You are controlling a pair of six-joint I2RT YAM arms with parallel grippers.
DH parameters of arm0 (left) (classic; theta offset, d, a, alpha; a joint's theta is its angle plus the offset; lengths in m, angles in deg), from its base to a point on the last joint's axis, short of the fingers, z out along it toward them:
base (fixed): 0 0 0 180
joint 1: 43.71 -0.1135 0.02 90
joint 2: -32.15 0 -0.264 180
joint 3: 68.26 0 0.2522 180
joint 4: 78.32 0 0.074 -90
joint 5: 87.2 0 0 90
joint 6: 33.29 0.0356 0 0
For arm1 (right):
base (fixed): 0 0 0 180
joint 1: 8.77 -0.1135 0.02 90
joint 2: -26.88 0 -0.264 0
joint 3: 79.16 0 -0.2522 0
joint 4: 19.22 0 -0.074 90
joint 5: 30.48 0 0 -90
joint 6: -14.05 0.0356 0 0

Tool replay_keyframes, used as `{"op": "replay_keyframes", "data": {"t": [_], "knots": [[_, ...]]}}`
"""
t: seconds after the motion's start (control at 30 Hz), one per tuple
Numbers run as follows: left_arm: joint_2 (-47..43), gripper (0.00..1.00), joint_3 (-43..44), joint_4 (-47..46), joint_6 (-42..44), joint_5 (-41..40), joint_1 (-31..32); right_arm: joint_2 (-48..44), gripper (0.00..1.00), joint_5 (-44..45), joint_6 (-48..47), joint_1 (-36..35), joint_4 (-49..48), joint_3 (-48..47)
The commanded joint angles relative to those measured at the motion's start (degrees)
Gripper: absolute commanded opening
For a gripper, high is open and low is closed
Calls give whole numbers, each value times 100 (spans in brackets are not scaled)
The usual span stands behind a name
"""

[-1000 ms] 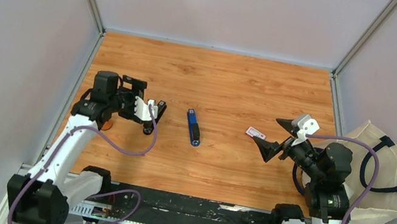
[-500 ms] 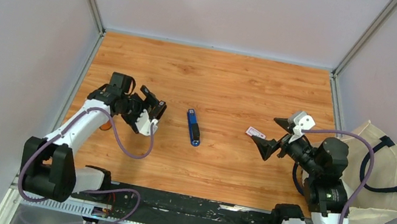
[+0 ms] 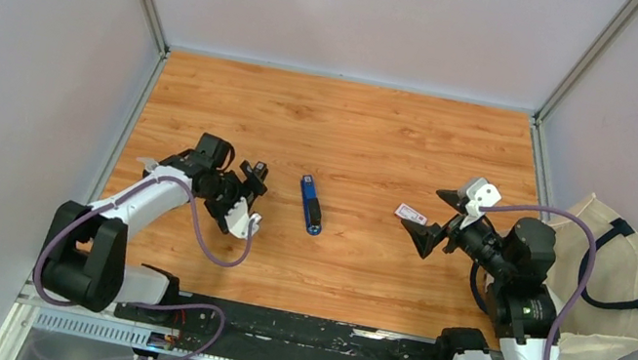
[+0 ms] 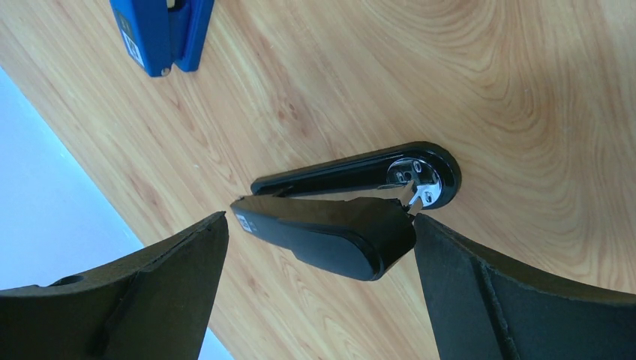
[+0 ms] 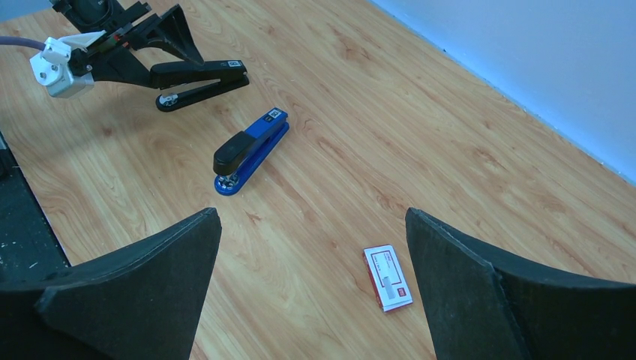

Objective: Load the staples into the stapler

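A black stapler (image 4: pixel 330 232) lies on the wood table with its top arm lifted a little off its base. My left gripper (image 4: pixel 319 225) is open and straddles it lengthwise, its right finger (image 4: pixel 480 285) close to the stapler's front end. In the top view the left gripper (image 3: pixel 251 184) covers most of it. A blue stapler (image 3: pixel 311 204) lies shut at the table's middle. The small white staple box with a red label (image 3: pixel 410 214) lies flat and closed. My right gripper (image 3: pixel 426 210) is open and empty just right of it, above the table. No loose staple strips show.
A beige cloth bag (image 3: pixel 609 281) with dark handles sits off the table's right edge. Grey walls enclose the table on three sides. In the right wrist view the box (image 5: pixel 388 277) lies near the right finger (image 5: pixel 480 277), with the blue stapler (image 5: pixel 251 150) beyond.
My left gripper has swung right and turned, coming down around the black stapler. My right gripper has edged slightly left toward the staple box. Both staplers and the box have not moved.
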Motion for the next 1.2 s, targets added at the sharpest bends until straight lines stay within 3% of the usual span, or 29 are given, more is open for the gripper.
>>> {"op": "replay_keyframes", "data": {"t": [0.0, 0.6, 0.9, 1.17], "knots": [[82, 100, -91, -429, 1294, 184, 229, -4, 100, 55, -94, -34, -140, 18], [610, 97, -30, -1810, -129, 140, 1293, 31, 100, 73, -103, -43, -158, 45], [258, 97, 453, -624, -17, -281, 1285, 66, 100, 108, -121, -34, -158, 54], [819, 95, 1244, 440, 589, -1010, 1293, 172, 100, 187, -147, -43, -167, 89]]}}
